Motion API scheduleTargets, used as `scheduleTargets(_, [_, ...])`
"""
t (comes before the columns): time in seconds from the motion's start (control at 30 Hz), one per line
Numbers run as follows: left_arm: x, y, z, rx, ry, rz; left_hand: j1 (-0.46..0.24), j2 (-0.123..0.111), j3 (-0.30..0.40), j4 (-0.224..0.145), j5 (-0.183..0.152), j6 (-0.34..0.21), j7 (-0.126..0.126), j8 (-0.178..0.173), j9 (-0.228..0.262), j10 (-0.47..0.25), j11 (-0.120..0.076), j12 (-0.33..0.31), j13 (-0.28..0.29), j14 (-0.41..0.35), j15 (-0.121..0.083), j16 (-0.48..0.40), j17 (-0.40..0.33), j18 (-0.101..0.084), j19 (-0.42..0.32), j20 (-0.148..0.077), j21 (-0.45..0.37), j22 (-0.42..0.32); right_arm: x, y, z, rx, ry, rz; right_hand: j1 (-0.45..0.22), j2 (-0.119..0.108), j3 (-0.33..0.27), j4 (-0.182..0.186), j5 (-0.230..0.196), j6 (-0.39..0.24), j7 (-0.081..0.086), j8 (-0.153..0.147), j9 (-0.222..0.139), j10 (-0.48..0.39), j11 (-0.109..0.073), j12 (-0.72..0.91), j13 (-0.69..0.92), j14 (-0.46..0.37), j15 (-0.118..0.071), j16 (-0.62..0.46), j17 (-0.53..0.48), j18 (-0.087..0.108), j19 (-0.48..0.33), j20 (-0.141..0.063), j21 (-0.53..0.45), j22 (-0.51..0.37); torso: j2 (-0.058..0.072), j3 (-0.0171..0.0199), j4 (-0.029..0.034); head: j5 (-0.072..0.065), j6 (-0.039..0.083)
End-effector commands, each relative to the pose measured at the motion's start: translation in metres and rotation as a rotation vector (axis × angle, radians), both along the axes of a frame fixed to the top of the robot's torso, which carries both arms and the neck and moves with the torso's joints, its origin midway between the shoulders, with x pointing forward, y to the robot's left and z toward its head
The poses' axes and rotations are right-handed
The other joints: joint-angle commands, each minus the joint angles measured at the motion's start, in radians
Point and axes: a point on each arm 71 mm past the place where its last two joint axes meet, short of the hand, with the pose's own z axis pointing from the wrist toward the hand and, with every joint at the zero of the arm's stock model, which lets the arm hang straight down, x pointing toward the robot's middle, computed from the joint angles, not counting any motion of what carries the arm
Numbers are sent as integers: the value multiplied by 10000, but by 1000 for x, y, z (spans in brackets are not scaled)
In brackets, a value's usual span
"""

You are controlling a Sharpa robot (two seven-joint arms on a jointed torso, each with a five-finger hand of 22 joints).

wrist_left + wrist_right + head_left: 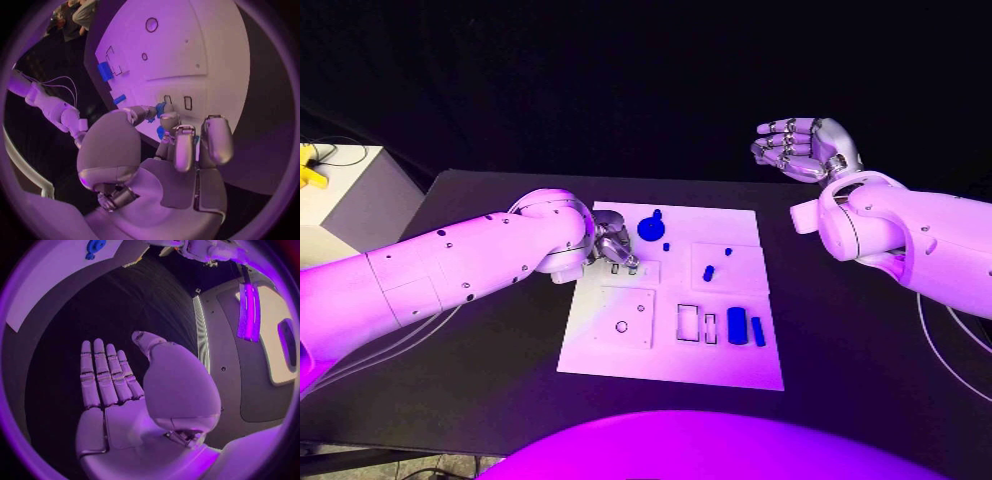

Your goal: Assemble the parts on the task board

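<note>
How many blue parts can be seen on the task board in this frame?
6 visible on the task board: a round part by the left hand, three small pieces mid-board, two bars near the front. The hand may hide others.

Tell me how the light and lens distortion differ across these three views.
Head view: even purple light, straight edges on the task board, black backdrop. Left wrist view: fisheye bends the board into a dome behind the left robot hand. Right wrist view: same curving, with a bright glowing strip beyond the open right robot hand.
</note>
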Motion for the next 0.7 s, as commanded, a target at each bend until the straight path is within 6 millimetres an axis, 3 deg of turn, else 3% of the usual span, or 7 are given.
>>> scheduleTargets(0.03, [0,-2,0,-58,-24,-183,-45,95,2388,-2343,66,123,-67,47,22,49,-22,55,3,906,-88,32,2204,-55,22,-22,53,8,0,2,1,121,-49,307,-93,30,-29,-48,30,16,691,-35,-16,-11,69,-39,-9,-53,27,-34,-11,64,70,-14,15,-14,6,7,5,7,1])
scheduleTargets(0.6, [-2,-1,-4,-52,167,-269,-50,92,2392,-2343,65,123,-67,47,24,49,-23,55,2,906,-89,31,2202,-55,22,-23,53,8,0,2,0,118,-77,304,-93,33,-32,-63,33,22,701,-40,-21,4,72,-64,-7,-56,29,-33,-34,61,77,-13,12,-30,-9,13,-6,16,1])
scheduleTargets(0.7, [-3,-1,-4,-46,193,-308,-50,92,2392,-2343,65,123,-67,47,24,49,-23,55,2,906,-89,31,2202,-55,22,-23,53,8,0,2,0,121,-74,309,-93,35,-33,-67,35,28,703,-40,-22,12,72,-70,-6,-54,29,-31,-41,61,78,-13,11,-35,-6,12,-3,69,1])
